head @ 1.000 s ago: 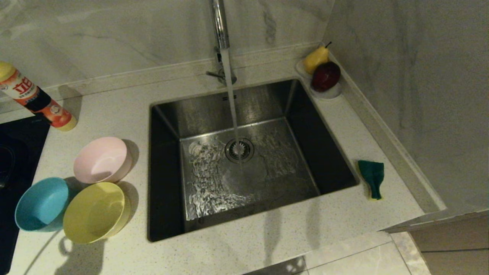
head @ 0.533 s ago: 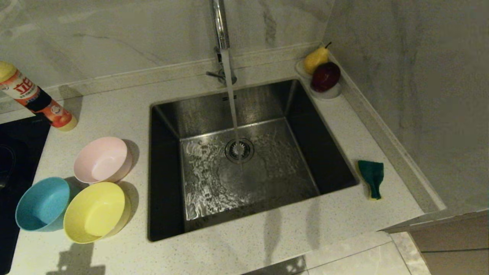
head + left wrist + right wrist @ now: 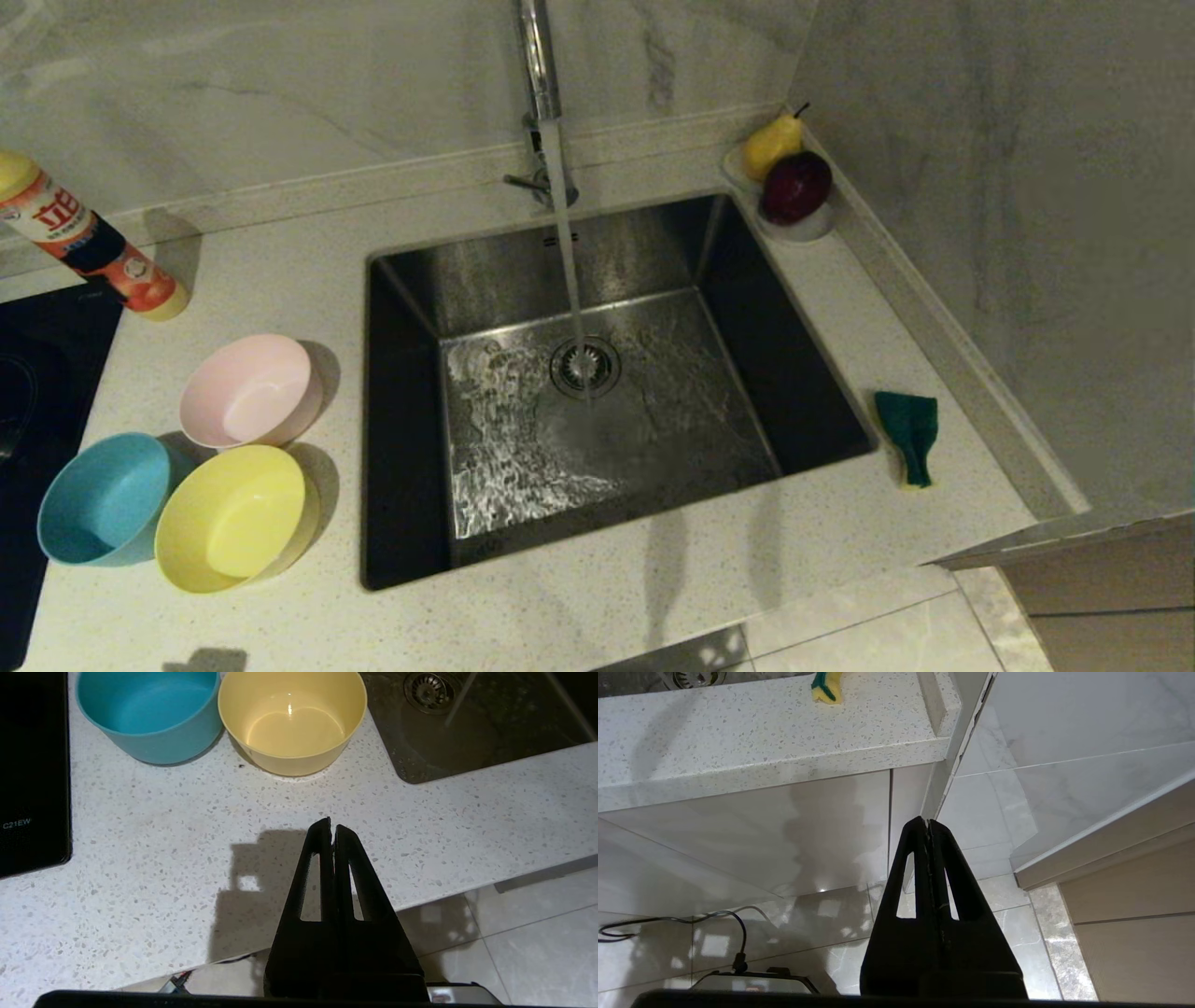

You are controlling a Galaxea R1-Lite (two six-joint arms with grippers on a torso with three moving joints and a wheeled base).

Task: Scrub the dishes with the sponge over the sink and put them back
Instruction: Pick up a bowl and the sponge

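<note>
Three dishes stand on the counter left of the sink [image 3: 401,280]: a pink bowl [image 3: 247,390], a blue bowl [image 3: 98,499] and a yellow bowl [image 3: 233,518]. Water runs from the tap [image 3: 539,65] into the basin. The sponge [image 3: 908,434], green side up, lies bent on the counter to the sink's right. Neither arm shows in the head view. My left gripper [image 3: 332,826] is shut and empty above the counter's front edge, short of the yellow bowl [image 3: 292,718] and blue bowl [image 3: 149,711]. My right gripper [image 3: 928,822] is shut and empty, below the counter; the sponge [image 3: 826,686] lies far off.
A detergent bottle [image 3: 89,238] stands at the back left by a black hob [image 3: 37,373]. A white saucer [image 3: 808,226] with a pear and a dark red fruit sits in the back right corner. A wall borders the counter on the right.
The left arm's shadow on the counter's front edge has slid down and nearly out of the head view. Bowls, sponge and right arm have stayed put.
</note>
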